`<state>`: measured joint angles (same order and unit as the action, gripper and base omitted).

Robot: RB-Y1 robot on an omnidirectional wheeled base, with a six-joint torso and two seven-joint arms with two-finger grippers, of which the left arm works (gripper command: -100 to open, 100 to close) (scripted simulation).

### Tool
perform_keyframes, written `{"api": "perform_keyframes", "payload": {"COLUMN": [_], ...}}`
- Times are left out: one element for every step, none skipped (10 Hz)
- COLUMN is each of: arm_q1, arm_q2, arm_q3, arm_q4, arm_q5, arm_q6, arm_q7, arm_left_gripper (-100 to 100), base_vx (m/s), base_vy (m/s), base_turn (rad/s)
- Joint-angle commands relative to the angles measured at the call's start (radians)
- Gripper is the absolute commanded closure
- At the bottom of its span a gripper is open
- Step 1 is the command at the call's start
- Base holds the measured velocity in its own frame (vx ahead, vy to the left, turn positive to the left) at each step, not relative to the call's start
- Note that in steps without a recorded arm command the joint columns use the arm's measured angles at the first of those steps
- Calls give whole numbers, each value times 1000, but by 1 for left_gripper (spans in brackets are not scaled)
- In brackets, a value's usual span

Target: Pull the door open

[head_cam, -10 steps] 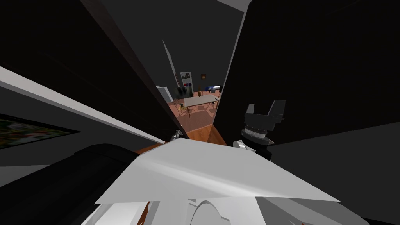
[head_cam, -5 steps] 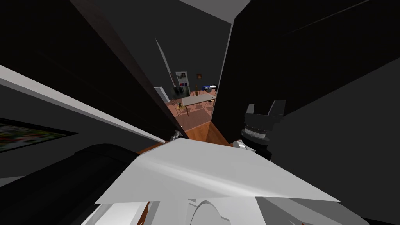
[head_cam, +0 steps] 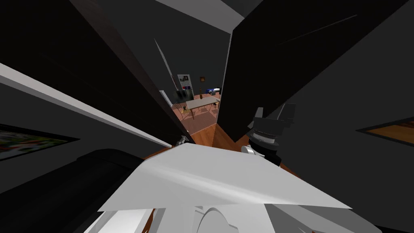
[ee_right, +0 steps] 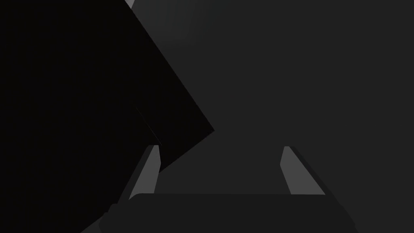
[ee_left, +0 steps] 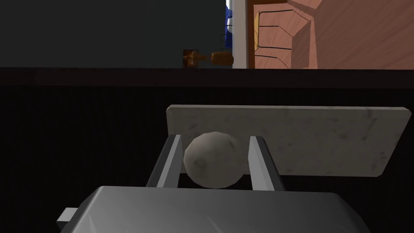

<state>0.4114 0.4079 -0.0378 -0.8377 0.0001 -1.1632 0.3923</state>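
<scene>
The door (head_cam: 121, 77) is a dark slab running from the upper left down to my left hand. In the left wrist view its round grey knob (ee_left: 214, 159) sits on a pale rectangular plate (ee_left: 315, 141) against the dark door face (ee_left: 81, 133). My left gripper (ee_left: 214, 139) is shut on the knob, one finger (ee_left: 174, 153) pressing each side. In the head view that gripper (head_cam: 181, 141) shows small at the door's lower edge. My right gripper (head_cam: 275, 110) hangs open by the dark panel on the right, fingers apart (ee_right: 220, 149) with nothing between them.
Through the narrow gap lies a room with a reddish floor (head_cam: 204, 131), a table (head_cam: 202, 103) and chairs. A dark panel (head_cam: 291, 52) borders the gap on the right. Framed pictures hang on the left wall (head_cam: 28, 141) and the right wall (head_cam: 390, 131).
The whole head view has shifted: the gap and the room beyond have slid left, and the right wall with a picture frame has come into view. My left gripper keeps hold of the knob.
</scene>
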Motion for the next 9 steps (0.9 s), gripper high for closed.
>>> {"api": "perform_keyframes", "payload": {"arm_q1": [-4, -6, -10, -11, -14, -12, -37, -49, -61], "arm_q2": [11, 15, 21, 25, 30, 21, 19, 19, 19], "arm_q3": [-1, -2, -4, -5, -6, -12, -20, -22, -25], "arm_q4": [23, 31, 41, 47, 57, 50, 59, 61, 64], "arm_q5": [-3, -4, -6, -7, -9, -12, -16, -17, -18], "arm_q6": [-23, -31, -42, -49, -59, -49, -34, -26, -18], "arm_q7": [8, 12, 16, 19, 24, 20, 22, 22, 23], "arm_left_gripper": [100, 100, 100, 100, 100, 100, 100, 100, 100], "base_vx": [-266, -263, -268, -243, -228, -105, -178, -246, -236], "base_vy": [53, 36, 69, 79, 74, 26, 12, 45, 50], "base_turn": [-220, -160, -152, -147, -154, -41, -82, -126, -91]}}
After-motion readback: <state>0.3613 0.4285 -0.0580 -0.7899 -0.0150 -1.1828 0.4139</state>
